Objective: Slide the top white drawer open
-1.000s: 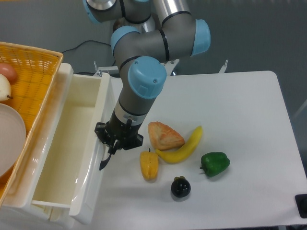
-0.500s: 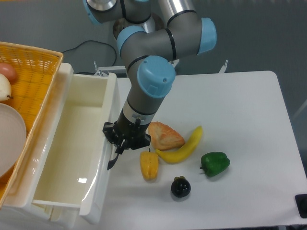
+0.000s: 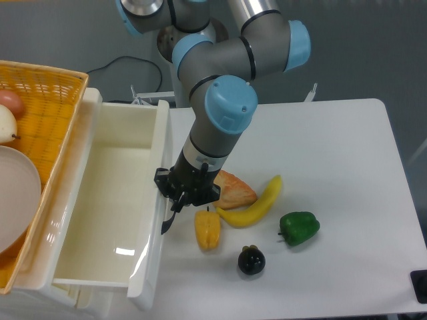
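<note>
The top white drawer [image 3: 107,207] stands pulled well out from the cabinet at the left of the table [image 3: 347,200], its pale cream inside open to view and nothing in it. It looks like a light, stiff tray of glossy plastic, so the smooth front would be slippery to push or pinch; the curved black handle [image 3: 167,222] on the front face is the sensible place to take hold. The gripper [image 3: 179,202] is down at that handle, its fingers set close about it, but the wrist hides the tips, so whether they clamp it or only hook it cannot be told.

A light tray on runners should slide with little force (though a pull off to one side could make it bind).

Room to the right is clear. A yellow pepper [image 3: 207,229] lies well below the handle, with a pastry [image 3: 232,190], a banana [image 3: 257,204], a green pepper [image 3: 299,227] and a dark round fruit [image 3: 251,260] beyond. Further travel would likely carry the drawer front over the yellow pepper first. A yellow wicker basket [image 3: 47,100] sits on top of the cabinet at the far left.
</note>
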